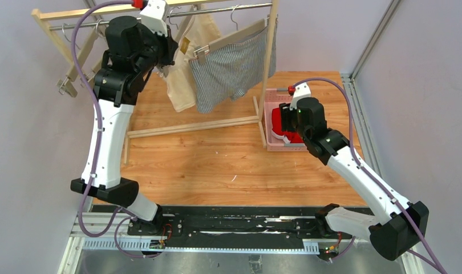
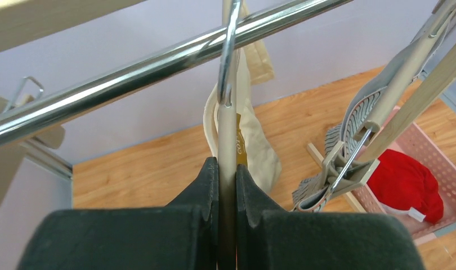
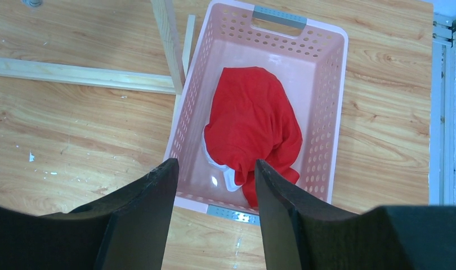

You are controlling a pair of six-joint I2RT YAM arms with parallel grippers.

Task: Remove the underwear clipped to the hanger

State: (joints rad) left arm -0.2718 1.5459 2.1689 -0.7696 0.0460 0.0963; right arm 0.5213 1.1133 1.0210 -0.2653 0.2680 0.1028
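Note:
The cream underwear (image 1: 182,85) hangs from a wooden hanger (image 2: 227,132) on the metal rail (image 2: 158,62). My left gripper (image 2: 227,164) is shut on that hanger's bar, high at the rack (image 1: 170,57), and the cream cloth (image 2: 262,152) hangs just beyond it. The grey-and-white pinstriped underwear (image 1: 231,71) stays clipped to a second hanger to the right (image 2: 358,112). The red underwear (image 3: 251,124) lies crumpled in the pink basket (image 3: 334,112). My right gripper (image 3: 214,166) is open and empty above the basket's near end (image 1: 283,123).
The wooden rack has a base bar (image 1: 191,127) across the table and an upright (image 1: 270,63) next to the basket (image 1: 270,108). An empty clip hanger (image 1: 66,85) hangs at the rack's left end. Aluminium frame posts (image 1: 371,40) stand at the right.

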